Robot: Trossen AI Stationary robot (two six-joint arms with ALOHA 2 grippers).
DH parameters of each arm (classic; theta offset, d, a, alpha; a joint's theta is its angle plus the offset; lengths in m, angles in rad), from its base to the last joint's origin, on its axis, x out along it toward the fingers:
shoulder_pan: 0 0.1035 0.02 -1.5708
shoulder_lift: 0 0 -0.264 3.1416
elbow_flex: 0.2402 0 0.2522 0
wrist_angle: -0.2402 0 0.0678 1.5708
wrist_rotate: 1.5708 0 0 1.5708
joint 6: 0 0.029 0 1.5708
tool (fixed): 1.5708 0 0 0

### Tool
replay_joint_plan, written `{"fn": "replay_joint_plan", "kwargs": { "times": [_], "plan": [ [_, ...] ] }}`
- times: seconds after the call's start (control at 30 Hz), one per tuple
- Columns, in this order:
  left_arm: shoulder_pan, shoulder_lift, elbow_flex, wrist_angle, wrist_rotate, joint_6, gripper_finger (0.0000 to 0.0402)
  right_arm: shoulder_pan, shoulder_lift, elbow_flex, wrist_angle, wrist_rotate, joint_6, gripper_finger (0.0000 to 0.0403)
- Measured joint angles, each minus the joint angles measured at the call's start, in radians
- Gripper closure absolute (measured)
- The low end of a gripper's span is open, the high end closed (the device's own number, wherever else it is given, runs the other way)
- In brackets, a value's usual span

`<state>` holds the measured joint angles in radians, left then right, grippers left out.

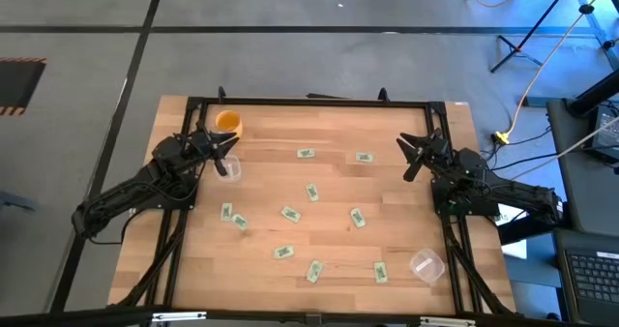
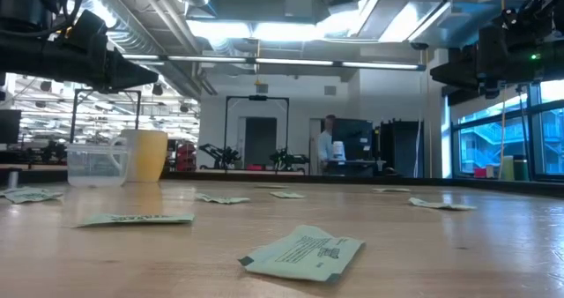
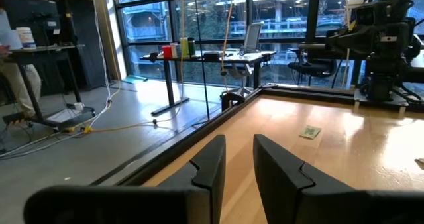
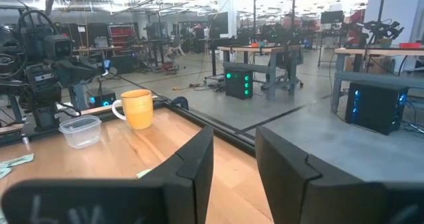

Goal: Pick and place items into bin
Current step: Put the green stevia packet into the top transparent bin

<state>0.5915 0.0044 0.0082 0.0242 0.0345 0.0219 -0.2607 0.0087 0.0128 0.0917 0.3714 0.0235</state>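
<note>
Wood-topped desk (image 1: 387, 201) inspected from above. Counted about ten light-green packets (image 1: 311, 192) lying flat, scattered over the middle and near part of the desk; none held, none seen in a container. Found left gripper (image 1: 224, 158) at the far left, raised off the desk, just beside the orange cup (image 1: 227, 123) and close over a clear plastic bin (image 1: 229, 168); fingers (image 3: 209, 168) parted a little, nothing between them. Found right gripper (image 1: 410, 159) at the far right, likewise raised, jaws partly open and empty. Noted a second clear tub (image 1: 427, 265) at the near right corner, well apart from both arms. Judged the task as barely under way, with every visible packet yet to be lifted. Risks recorded as follows. Expect difficulty pinching so thin a packet off bare wood: fingertips coming down too shallow would close on air, too deep would scrape the surface and shove the packet aside. Expect a double pick at the near left, where two packets (image 1: 233, 217) lie almost touching. Beware any low sweep of the left arm, liable to slide the light bin or tip the cup. Beware an early release, likely to let a packet flutter past the bin's rim.
</note>
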Motion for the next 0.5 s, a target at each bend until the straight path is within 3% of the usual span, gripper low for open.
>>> {"fn": "replay_joint_plan", "kwargs": {
  "times": [0.5],
  "plan": [
    [0.000,0.000,0.000,0.002,0.010,-0.007,0.0327,0.000,0.000,0.000,0.005,0.002,-0.006,0.0287]
  ]
}}
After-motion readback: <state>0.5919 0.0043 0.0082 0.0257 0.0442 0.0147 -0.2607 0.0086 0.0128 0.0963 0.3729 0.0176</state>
